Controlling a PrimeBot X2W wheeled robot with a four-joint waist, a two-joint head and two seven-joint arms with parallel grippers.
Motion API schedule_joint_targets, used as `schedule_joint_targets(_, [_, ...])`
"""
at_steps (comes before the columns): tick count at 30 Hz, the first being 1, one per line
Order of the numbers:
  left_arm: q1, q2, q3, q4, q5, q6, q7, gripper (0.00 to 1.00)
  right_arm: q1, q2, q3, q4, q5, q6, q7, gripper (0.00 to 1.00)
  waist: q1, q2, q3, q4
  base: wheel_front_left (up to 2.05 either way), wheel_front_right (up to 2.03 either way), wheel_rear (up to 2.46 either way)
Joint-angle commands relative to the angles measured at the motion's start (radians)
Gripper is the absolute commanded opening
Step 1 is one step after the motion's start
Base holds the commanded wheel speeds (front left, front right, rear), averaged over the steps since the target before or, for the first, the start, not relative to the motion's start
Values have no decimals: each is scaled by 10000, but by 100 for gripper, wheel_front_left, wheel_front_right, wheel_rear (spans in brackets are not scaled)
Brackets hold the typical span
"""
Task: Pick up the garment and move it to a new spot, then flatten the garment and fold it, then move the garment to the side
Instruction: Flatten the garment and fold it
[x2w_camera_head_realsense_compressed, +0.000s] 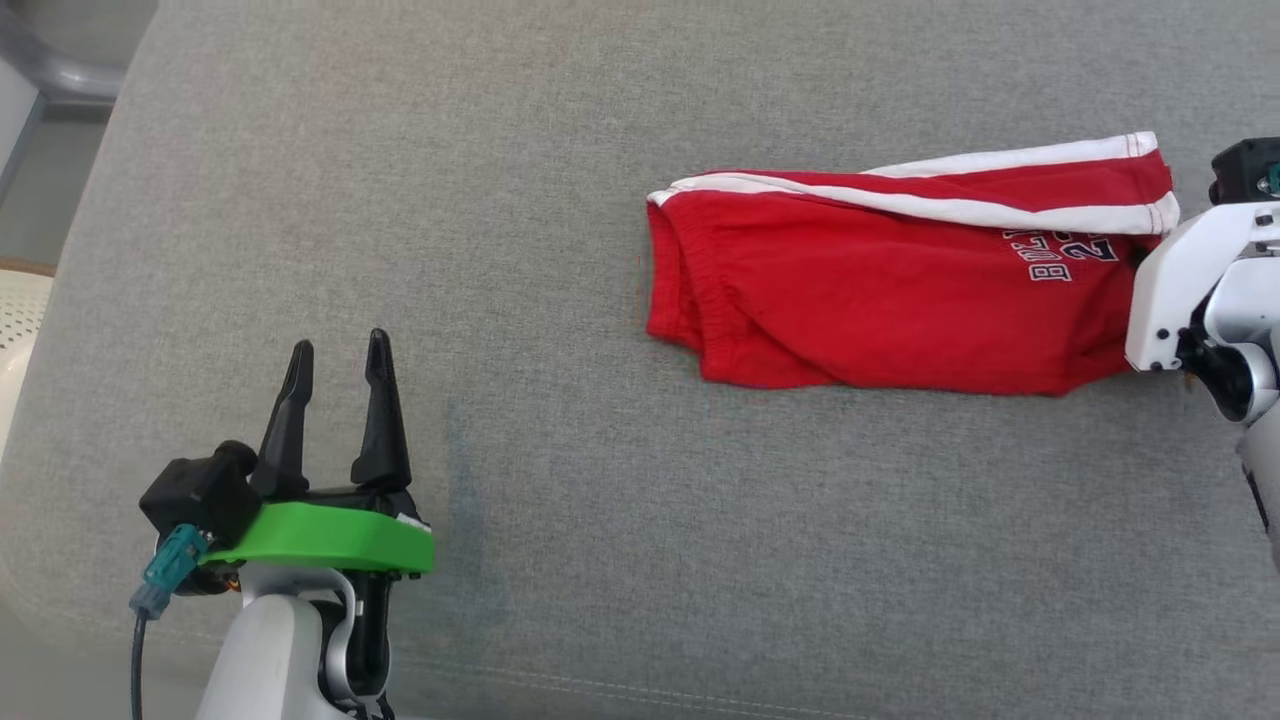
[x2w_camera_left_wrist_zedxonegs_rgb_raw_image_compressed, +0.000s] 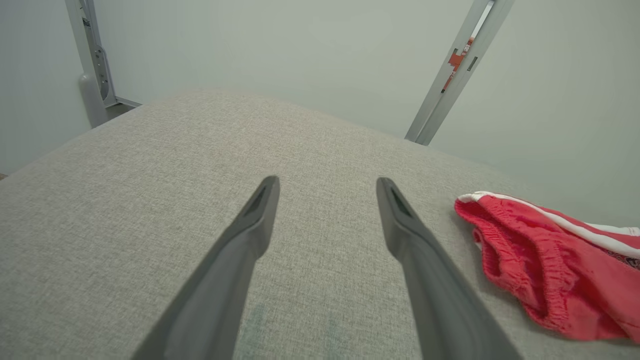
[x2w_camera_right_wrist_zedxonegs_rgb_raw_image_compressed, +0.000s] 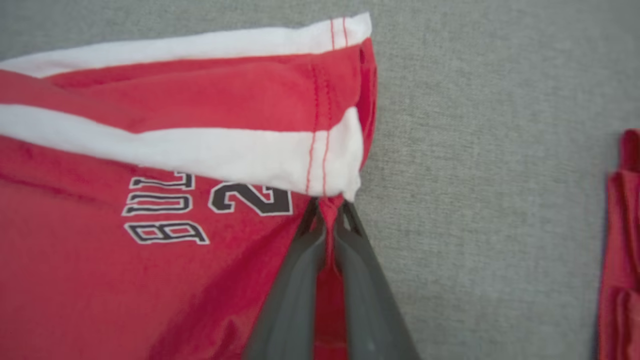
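Lying in a flat, doubled-over bundle toward the right side of the grey upholstered cushion (x2w_camera_head_realsense_compressed: 560, 520), a pair of red shorts (x2w_camera_head_realsense_compressed: 880, 300) with white side stripes is held at its leg hem by the right gripper (x2w_camera_right_wrist_zedxonegs_rgb_raw_image_compressed: 330, 220). That gripper's two dark fingers are pinched tight on a small tuck of red cloth just below the white stripe. The left gripper (x2w_camera_head_realsense_compressed: 340, 345) is seen near the cushion's front left corner, fingers spread with nothing between them, well apart from the elastic waistband (x2w_camera_left_wrist_zedxonegs_rgb_raw_image_compressed: 500, 245). The fabric is judged to be light, soft jersey that will sag and slide on itself when lifted, and a single pinch is likely to let the layers fall open. A second hold at the waistband end is thought advisable, so that the fold is kept. A second red cloth (x2w_camera_right_wrist_zedxonegs_rgb_raw_image_compressed: 620, 250) is glimpsed at the right wrist view's edge.
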Motion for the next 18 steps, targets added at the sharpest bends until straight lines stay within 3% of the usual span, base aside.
schedule_joint_targets(1, [191,13,50,27,47,11,-22,100,211,-80,-122,-69,-295,-26,-65,0,0,0,-329,-371,0,0,0])
schedule_joint_targets(12, [589,19,84,133,98,-22,-21,100,646,-45,-1583,-1208,-2550,-24,378,0,0,0,-1202,-1224,0,0,0])
schedule_joint_targets(18, [647,20,-53,235,204,-19,-21,100,720,932,-2047,-2088,-3109,-21,1260,0,0,0,-1527,-1234,0,0,0])
